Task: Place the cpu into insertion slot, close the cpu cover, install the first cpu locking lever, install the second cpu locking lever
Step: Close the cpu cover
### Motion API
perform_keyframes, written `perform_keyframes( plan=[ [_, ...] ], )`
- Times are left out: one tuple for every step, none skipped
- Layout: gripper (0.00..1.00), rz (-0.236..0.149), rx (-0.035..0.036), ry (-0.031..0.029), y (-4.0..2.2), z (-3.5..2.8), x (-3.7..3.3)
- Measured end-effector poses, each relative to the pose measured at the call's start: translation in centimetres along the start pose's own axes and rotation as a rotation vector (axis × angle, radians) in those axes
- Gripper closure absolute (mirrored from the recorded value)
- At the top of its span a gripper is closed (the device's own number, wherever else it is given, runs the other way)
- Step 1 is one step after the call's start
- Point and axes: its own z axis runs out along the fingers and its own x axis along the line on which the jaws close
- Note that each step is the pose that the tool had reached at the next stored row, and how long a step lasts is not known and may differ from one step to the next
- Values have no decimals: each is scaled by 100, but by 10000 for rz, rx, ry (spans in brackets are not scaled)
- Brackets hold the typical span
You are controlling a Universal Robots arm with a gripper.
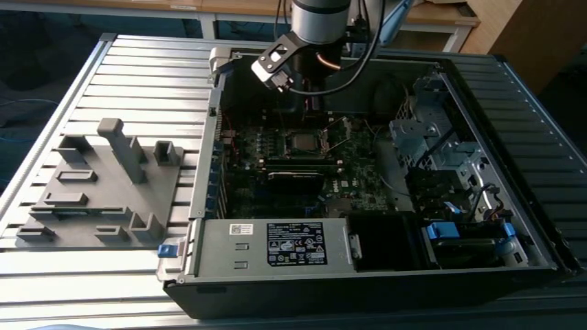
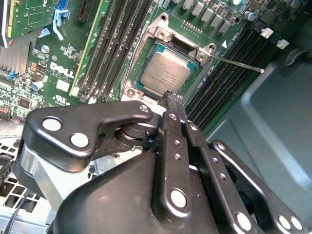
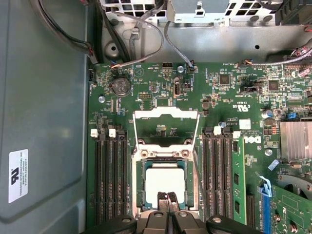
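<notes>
Gripper (image 2: 173, 100) has its fingers pressed together, nothing between them, nothing held. In both wrist views the tips sit over the near edge of the cpu (image 3: 165, 181); cannot tell contact from those. In the exterior view the arm (image 1: 321, 20) hangs over the back of the open computer case (image 1: 513, 89), with the cpu (image 1: 307, 143) lower down on the board.

Cpu lies flat in the insertion slot (image 3: 141, 187), silver top up, square to the socket rim. Cpu cover (image 3: 165, 113) is open, swung up on its hinge at the far side of the slot, green board visible through its square opening. Thin locking lever rod (image 2: 239, 64) juts from a socket corner out over the memory slots (image 2: 222, 73), not latched down.

Black memory slots (image 3: 109, 180) run on both sides of the socket on the green motherboard (image 3: 146, 83). Finned heatsink (image 3: 297, 141) is off to one side of the board.

Exterior view: case lies on a slatted metal table (image 1: 147, 69). Grey moulded fixture (image 1: 101, 185) sits on the table toward the exterior view's left, well apart from the socket. Labelled power supply box (image 1: 275, 244) fills the near end of the case
</notes>
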Motion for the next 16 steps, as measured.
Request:
perform_keyframes(
  plan=[
    [89, 1, 0, 1, 2, 0, 0],
    [89, 1, -1, 1, 4, 1, 1],
    [89, 1, 0, 1, 6, 1, 1],
    [89, 0, -1, 1, 9, 1, 1],
    [89, 1, 0, 0, 12, 1, 1],
    [89, 0, 0, 0, 15, 1, 2],
    [89, 0, 0, 0, 18, 1, 2],
    [89, 1, -1, 1, 21, 2, 3],
    [89, 1, -1, 1, 23, 2, 3],
    [89, 2, -1, 1, 23, 2, 3],
    [89, 1, -1, 1, 25, 2, 3],
    [89, 1, -1, 1, 27, 2, 3],
    [89, 1, -1, 1, 27, 2, 3],
    [89, 1, 0, 0, 27, 2, 3],
    [89, 1, -1, 1, 27, 2, 4],
    [89, 1, -1, 1, 27, 0, 4]
  ],
)
